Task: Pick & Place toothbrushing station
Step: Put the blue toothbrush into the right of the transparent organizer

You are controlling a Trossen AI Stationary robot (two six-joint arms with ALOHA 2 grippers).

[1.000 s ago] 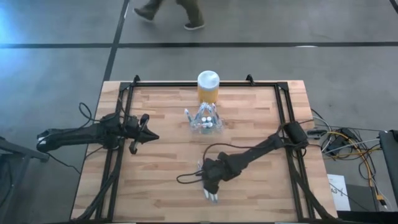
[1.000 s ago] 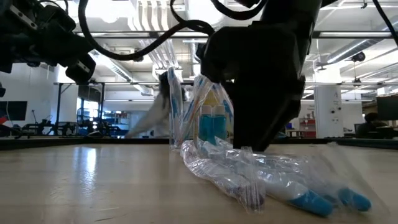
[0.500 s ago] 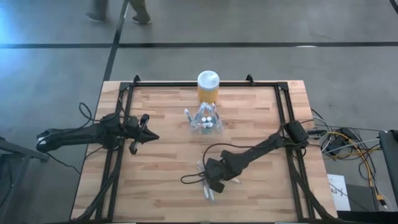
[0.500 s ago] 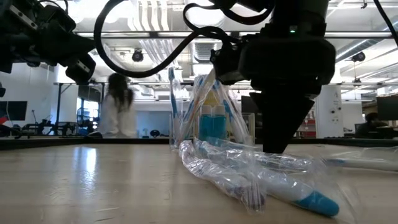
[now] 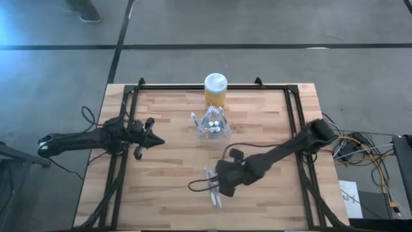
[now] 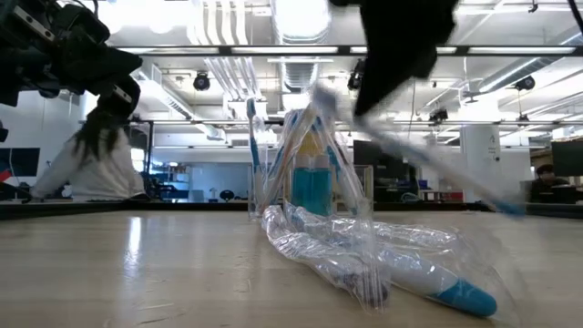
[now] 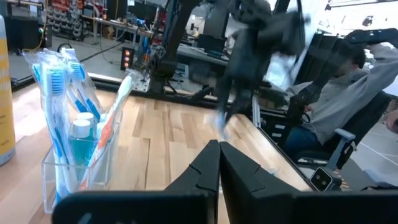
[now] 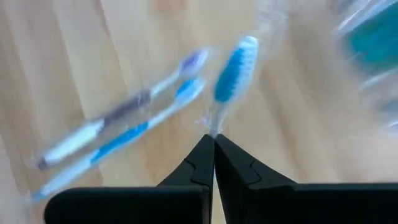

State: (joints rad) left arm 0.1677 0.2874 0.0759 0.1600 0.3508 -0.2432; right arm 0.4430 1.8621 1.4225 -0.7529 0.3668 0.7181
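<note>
Table (image 5: pixel 270 116): the yellow jar (image 5: pixel 215 89) sits top centre, and the clear toothbrush holder (image 5: pixel 212 124) stands just below it, upright, not picked yet. My right gripper (image 5: pixel 223 191), lower centre of the high view, has jaws closed on a blue-headed toothbrush (image 8: pixel 233 68) by its wrapper (image 6: pixel 364 246); loose brushes (image 8: pixel 118 121) lie beside. My left gripper (image 5: pixel 153 140) waits at left, jaws closed, empty. Much of the job is done.
</note>
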